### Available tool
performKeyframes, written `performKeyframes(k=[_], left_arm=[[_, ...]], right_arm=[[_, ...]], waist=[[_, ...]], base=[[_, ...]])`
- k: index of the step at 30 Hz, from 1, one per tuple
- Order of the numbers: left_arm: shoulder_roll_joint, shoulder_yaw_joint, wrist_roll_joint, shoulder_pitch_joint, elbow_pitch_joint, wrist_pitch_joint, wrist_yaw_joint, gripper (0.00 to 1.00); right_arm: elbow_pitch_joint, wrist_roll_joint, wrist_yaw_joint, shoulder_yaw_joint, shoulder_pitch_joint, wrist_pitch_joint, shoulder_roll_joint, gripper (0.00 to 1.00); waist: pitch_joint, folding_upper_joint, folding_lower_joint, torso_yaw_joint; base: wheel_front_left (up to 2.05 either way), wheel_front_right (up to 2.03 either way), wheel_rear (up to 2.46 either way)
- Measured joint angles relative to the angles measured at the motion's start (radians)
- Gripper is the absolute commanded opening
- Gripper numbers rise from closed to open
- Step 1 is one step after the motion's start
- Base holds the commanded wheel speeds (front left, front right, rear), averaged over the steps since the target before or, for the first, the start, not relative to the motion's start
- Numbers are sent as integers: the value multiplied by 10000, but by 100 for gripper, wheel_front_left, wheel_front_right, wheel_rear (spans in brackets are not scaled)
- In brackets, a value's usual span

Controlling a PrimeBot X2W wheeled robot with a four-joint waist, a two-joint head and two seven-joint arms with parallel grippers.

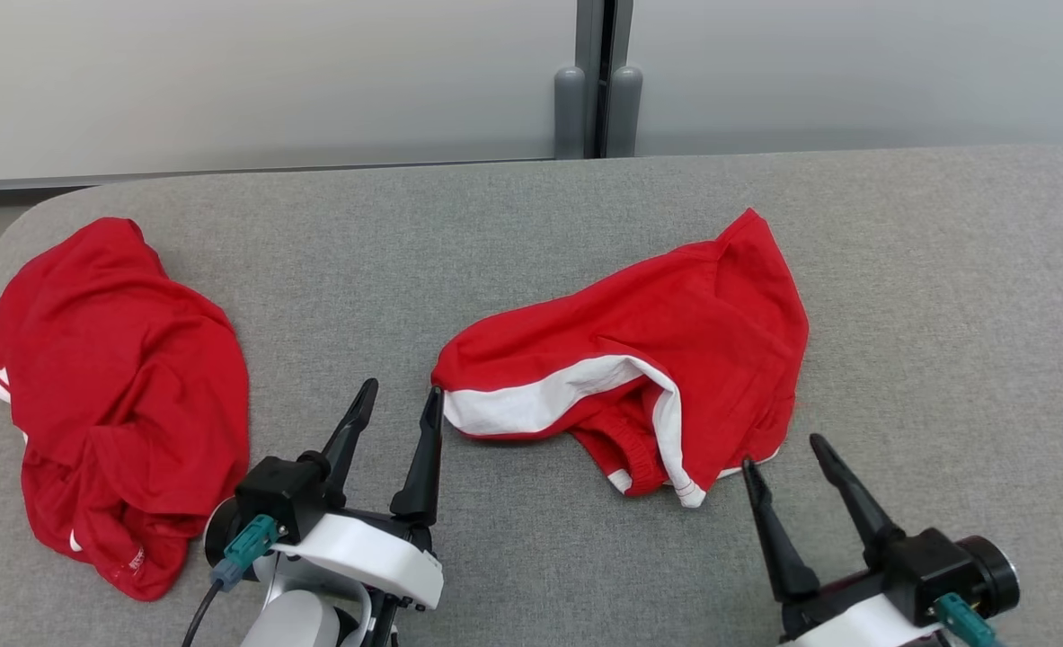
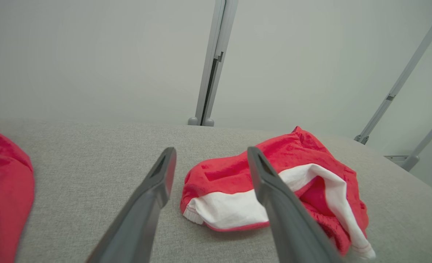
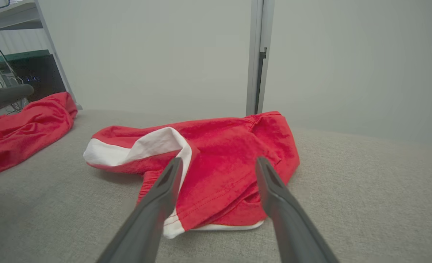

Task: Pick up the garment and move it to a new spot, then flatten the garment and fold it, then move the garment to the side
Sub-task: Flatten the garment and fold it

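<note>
Judging from the head view, the step in hand is the first pick-up: the red shorts (image 1: 675,314) lie crumpled at the middle of the grey padded table (image 1: 531,207), while a second red garment (image 1: 109,359) lies well apart at the left end. The left gripper (image 1: 403,388) stands with its jaws wide, its inner finger just beside the shorts' left corner; whether it touches the cloth cannot be told. The right gripper (image 1: 783,452) is wide as well, just beside the near hem at the right, holding nothing.

Seen from the left wrist view, the white stripe (image 2: 230,210) runs along the near edge of the shorts. The right-hand finger (image 2: 270,190) crosses in front of it, and the other finger (image 2: 157,186) stands over bare table. To grip well, this arm probably needs to shift toward the stripe so that both fingers straddle the corner before closing.

Seen from the right wrist view, both fingers straddle the near hem, where several layers overlap. A good grasp here likely takes the outermost edge alone, low against the table, so the shorts hang open once lifted. Closing on a bunched fold could carry the wrinkles along to the new spot.
</note>
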Motion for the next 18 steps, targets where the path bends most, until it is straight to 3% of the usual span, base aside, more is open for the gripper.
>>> performKeyframes(k=[5,13,18], left_arm=[[0,15,61,1,10,0,-12,100],[2,4,58,-34,-10,0,-6,100],[4,-82,-12,-116,-15,0,2,100]], right_arm=[[165,-247,0,635,91,-2,-259,100],[1239,-1793,0,1486,-579,0,-961,100],[1889,-2382,0,1459,-1046,0,-828,100]], waist=[[17,0,1,7],[218,0,0,153],[405,0,0,362]], base=[[0,0,0],[0,0,0],[0,0,0]])
